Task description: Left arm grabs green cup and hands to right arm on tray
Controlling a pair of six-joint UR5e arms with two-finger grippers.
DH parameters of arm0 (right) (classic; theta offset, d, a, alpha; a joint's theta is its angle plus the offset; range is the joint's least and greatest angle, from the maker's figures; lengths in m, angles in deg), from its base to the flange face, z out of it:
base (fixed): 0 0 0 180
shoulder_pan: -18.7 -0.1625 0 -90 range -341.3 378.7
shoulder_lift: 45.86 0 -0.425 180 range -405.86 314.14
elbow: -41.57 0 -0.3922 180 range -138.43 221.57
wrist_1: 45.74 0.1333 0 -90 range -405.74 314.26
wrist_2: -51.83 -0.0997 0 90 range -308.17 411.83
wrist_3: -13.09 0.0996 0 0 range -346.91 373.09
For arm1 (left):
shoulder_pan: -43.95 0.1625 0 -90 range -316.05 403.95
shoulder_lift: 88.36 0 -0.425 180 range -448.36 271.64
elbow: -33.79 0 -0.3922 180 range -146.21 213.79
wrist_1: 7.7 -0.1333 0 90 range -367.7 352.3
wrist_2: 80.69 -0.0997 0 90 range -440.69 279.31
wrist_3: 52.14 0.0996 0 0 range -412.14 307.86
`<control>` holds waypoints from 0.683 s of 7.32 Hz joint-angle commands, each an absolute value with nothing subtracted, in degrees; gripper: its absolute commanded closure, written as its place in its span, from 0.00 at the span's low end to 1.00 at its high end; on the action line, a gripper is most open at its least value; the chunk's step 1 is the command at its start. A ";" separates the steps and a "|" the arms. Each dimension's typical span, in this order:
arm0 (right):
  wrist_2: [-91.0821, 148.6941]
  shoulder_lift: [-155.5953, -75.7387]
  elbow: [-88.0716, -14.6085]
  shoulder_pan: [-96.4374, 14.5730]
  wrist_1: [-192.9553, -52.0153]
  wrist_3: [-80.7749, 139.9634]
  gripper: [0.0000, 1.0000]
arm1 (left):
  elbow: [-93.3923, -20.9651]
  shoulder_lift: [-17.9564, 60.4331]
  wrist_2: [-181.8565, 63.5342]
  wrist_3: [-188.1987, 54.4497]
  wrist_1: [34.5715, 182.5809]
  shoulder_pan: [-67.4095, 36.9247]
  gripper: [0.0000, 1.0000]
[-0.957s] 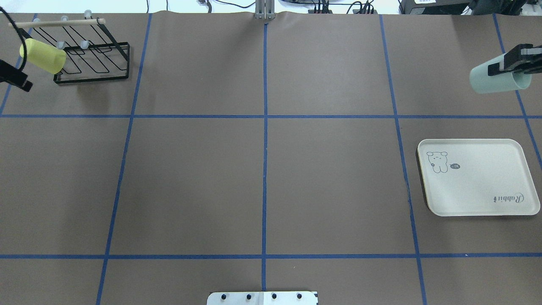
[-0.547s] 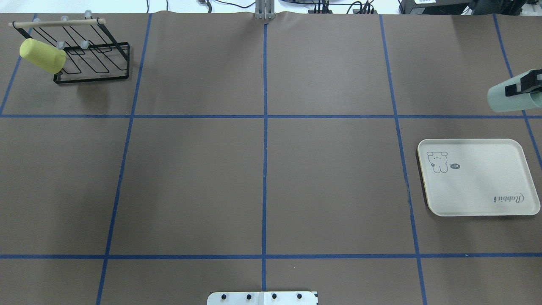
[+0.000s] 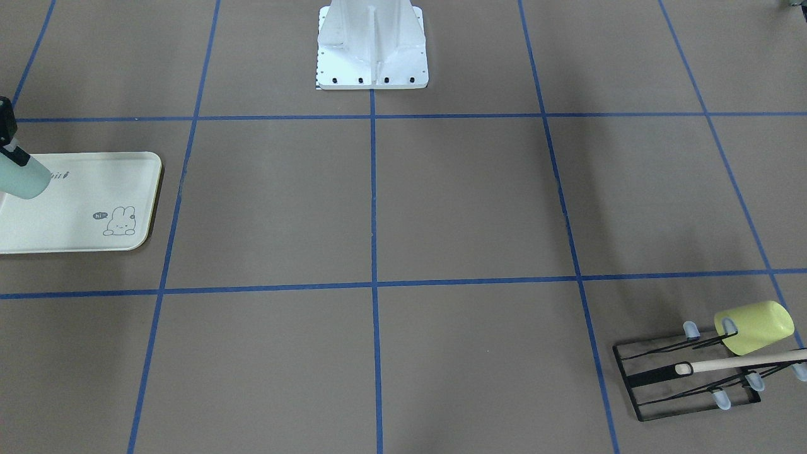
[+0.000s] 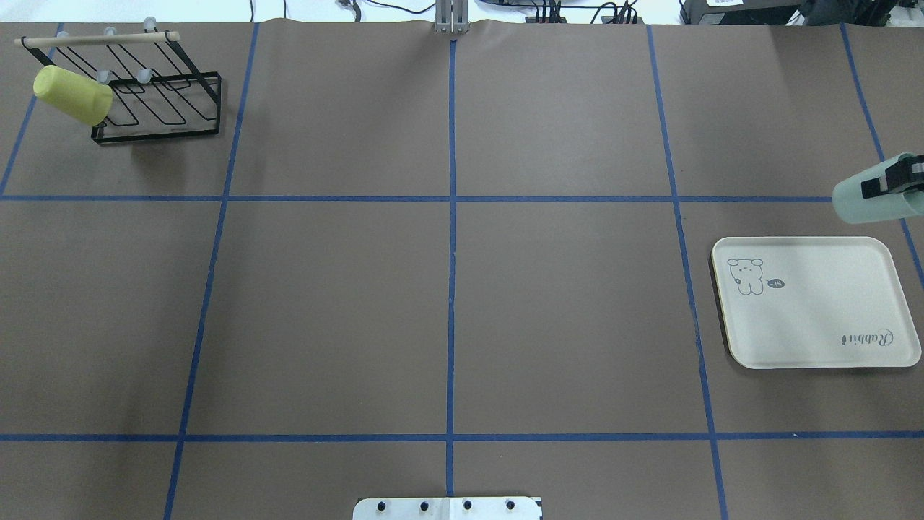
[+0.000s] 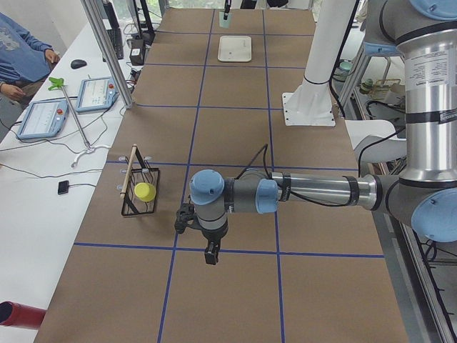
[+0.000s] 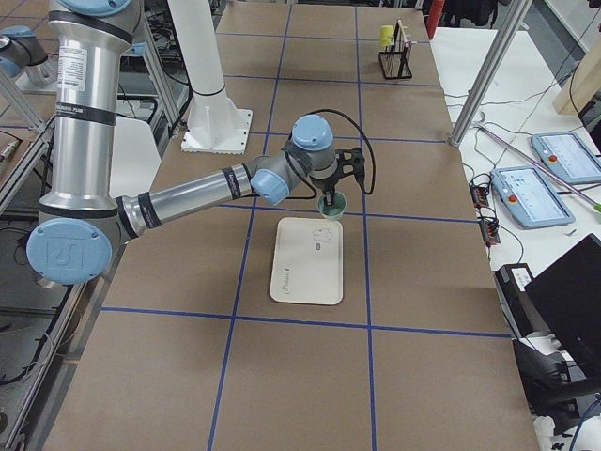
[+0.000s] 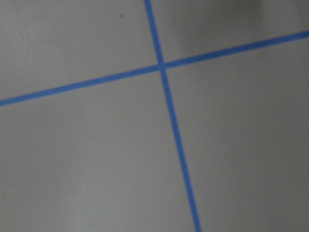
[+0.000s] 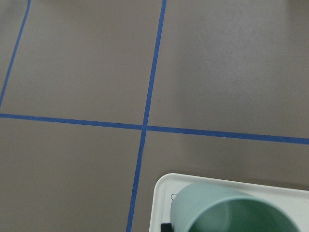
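The pale mint-green cup (image 4: pixel 863 204) is held by its rim in my right gripper (image 4: pixel 889 186), which is shut on it. The cup hangs high above the far end of the cream tray (image 4: pixel 816 318), near the rabbit drawing. The front view shows the cup (image 3: pixel 22 180) over the tray (image 3: pixel 75 208). The right wrist view looks into the cup (image 8: pixel 231 212) over a corner of the tray (image 8: pixel 161 193). My left gripper (image 5: pixel 209 254) shows only in the exterior left view, high over bare table near the rack. I cannot tell whether it is open or shut.
A yellow-green cup (image 4: pixel 72 94) hangs on the black wire rack (image 4: pixel 166 123) at the far left corner. Blue tape lines cross the brown table. The robot's white base plate (image 4: pixel 447 508) sits at the near edge.
My right gripper has carried the green cup nearer and lower, toward the tray's far edge. The left gripper, at the left edge one second ago, has left the overhead view.
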State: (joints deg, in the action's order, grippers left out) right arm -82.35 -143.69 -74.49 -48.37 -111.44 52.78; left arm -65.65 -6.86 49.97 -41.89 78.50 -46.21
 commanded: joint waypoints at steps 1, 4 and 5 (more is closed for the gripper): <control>-71.28 -146.83 -74.45 -38.83 -113.85 52.82 1.00 | -64.74 -6.80 50.79 -41.51 78.52 -47.01 0.00; -65.34 -148.70 -70.69 -30.80 -113.94 52.82 1.00 | -64.73 -6.44 50.88 -41.51 78.52 -46.93 0.00; -64.63 -148.60 -70.06 -29.65 -113.85 52.73 1.00 | -64.73 -6.35 50.88 -41.51 78.52 -46.93 0.00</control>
